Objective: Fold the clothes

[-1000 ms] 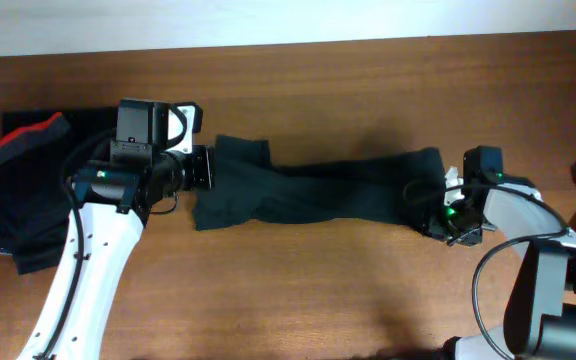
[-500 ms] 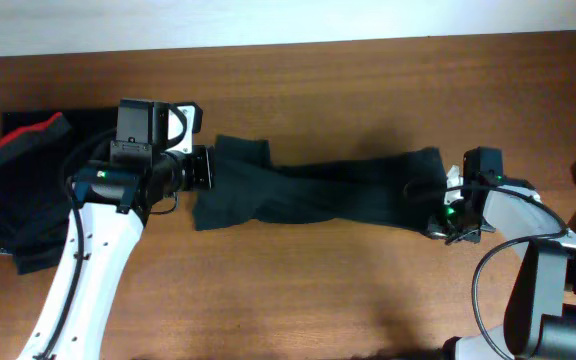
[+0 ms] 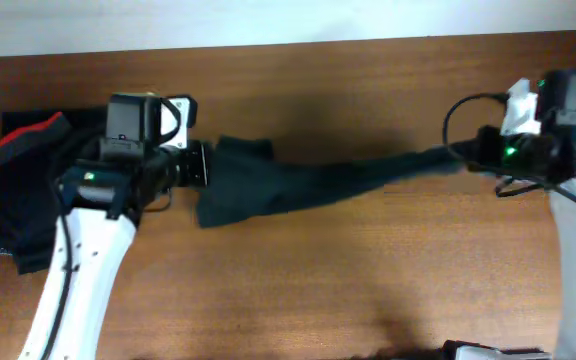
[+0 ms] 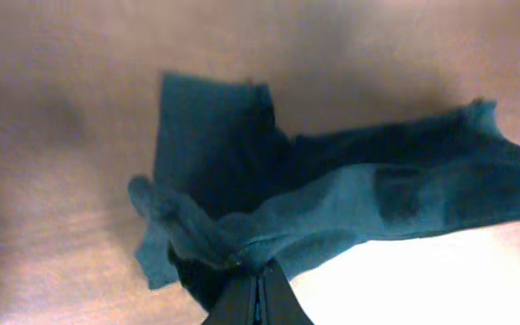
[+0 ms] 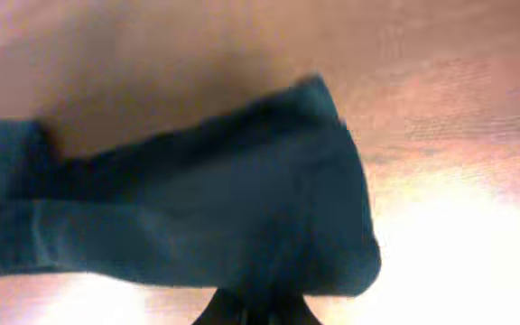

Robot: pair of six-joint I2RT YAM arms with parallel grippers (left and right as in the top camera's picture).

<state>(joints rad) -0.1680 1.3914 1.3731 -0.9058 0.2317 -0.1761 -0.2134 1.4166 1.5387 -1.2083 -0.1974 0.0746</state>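
The dark teal garment (image 3: 308,182) is stretched out beside the red-trimmed pile (image 3: 28,200), over the bench (image 3: 318,290). The left gripper (image 4: 258,287) is pinched tight on its end nearest that pile, and the right gripper (image 3: 463,157) is clamped on its far end. It would be best to hold even tension and shake out the bunched middle before laying it flat.

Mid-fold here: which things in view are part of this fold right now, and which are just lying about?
In the job:
dark teal garment, stretched between both arms
left gripper, shut on one end of it
right gripper, shut on the other end

Lying about:
black garment with red trim, at the left end of the table, untouched; possibly next to fold
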